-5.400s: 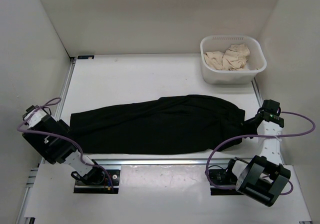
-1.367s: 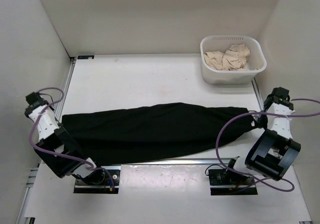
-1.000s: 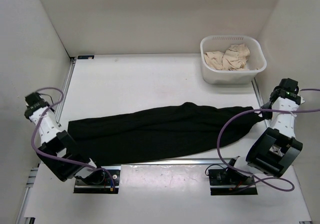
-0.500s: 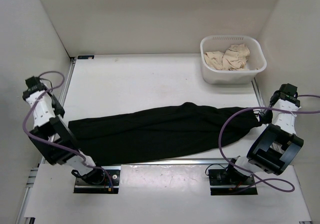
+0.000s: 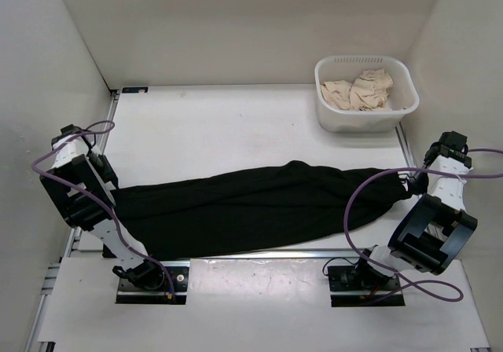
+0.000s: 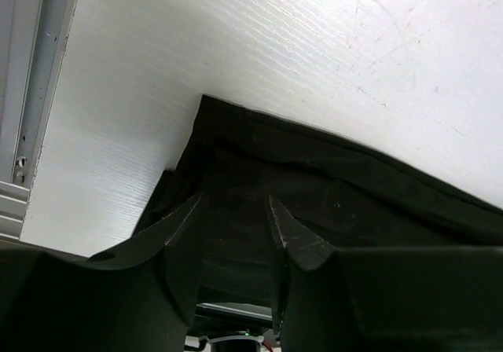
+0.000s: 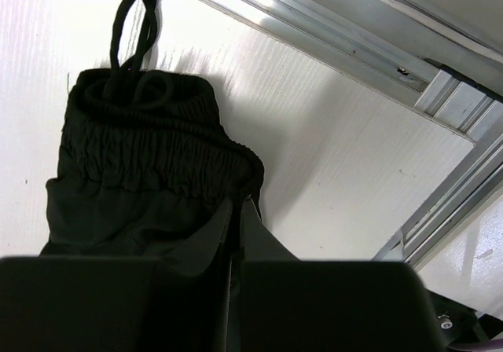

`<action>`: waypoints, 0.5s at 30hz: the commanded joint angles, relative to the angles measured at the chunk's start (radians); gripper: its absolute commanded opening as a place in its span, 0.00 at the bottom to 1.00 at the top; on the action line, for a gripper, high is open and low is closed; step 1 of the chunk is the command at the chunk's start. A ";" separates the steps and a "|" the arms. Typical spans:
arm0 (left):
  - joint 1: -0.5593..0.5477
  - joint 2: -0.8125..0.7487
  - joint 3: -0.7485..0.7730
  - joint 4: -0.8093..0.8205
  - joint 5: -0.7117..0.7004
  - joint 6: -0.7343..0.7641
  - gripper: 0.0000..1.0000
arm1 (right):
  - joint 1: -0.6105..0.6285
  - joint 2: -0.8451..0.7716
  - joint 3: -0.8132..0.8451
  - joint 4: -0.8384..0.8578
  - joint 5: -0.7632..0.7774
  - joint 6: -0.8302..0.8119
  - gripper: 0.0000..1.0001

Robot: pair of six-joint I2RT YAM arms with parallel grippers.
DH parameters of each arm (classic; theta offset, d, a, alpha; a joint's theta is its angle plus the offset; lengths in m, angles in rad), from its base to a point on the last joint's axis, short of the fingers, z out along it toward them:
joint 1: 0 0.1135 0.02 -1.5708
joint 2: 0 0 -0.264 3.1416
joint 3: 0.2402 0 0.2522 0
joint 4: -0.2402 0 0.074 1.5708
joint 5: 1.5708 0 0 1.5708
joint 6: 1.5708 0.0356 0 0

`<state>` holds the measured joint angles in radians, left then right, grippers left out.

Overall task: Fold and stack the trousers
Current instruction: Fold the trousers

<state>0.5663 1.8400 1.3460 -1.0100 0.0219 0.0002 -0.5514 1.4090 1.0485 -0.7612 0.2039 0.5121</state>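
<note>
Found plain black soft-fabric trousers (image 5: pixel 259 203) stretched along near white surface (image 5: pixel 236 132). Noted left tool (image 6: pixel 232 230) part open over hem (image 6: pixel 236 144), right tool (image 7: pixel 238 222) pinched on waistband (image 7: pixel 149 144). Risk of bunching under one-sided pull.

From above, the left arm (image 5: pixel 78 199) hid the trousers' (image 5: pixel 251 207) left end at lower left. In the left wrist view they ran off the right edge. In the right wrist view they vanished under the fingers (image 7: pixel 263 242) at the bottom.

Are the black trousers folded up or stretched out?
Stretched out: the trousers lie full length across the table, waistband by the right hand, hem by the left hand.
</note>
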 commanded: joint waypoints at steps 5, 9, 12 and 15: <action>0.001 -0.022 -0.056 0.092 -0.076 0.000 0.49 | -0.001 -0.008 0.011 -0.020 0.012 -0.027 0.00; -0.023 -0.022 -0.056 0.116 -0.096 0.000 0.58 | -0.001 -0.008 0.002 -0.020 0.012 -0.027 0.00; -0.048 -0.033 -0.065 0.116 -0.096 0.000 0.59 | -0.001 -0.018 -0.007 -0.020 0.012 -0.027 0.00; -0.048 -0.024 -0.074 0.126 -0.096 0.000 0.59 | -0.001 -0.018 -0.007 -0.010 0.012 -0.027 0.00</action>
<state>0.5297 1.8408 1.2865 -0.9123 -0.0635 0.0002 -0.5514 1.4090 1.0485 -0.7635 0.2070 0.5037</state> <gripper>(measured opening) 0.590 0.015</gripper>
